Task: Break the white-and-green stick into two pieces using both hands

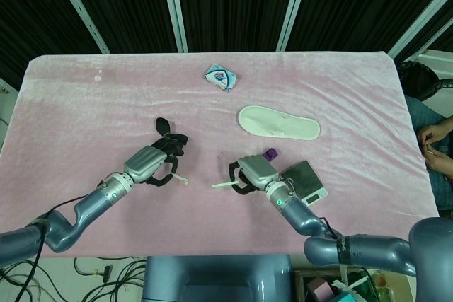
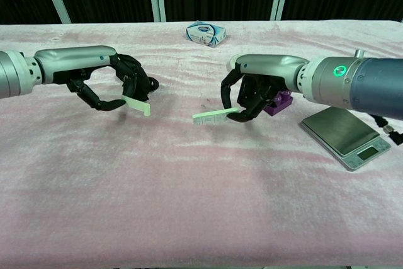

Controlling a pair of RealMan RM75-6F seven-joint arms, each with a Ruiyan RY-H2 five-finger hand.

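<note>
Left hand (image 2: 116, 83) pinches one stick piece (image 2: 138, 106), right hand (image 2: 252, 92) pinches the other piece (image 2: 211, 116), both low over the pink desk (image 2: 189, 206) with the pieces apart, purple block (image 2: 280, 102) and scale (image 2: 345, 135) by the right hand, black strap (image 1: 170, 139) at the left.

A robot test lab: a table draped in pink velvety cloth (image 1: 85, 97) before black curtain panels with white metal struts (image 1: 173, 5), loose cables on the floor (image 1: 106, 270) below the left hand, unrelated props like a small silver digital scale (image 2: 345, 135) beside the right hand.
</note>
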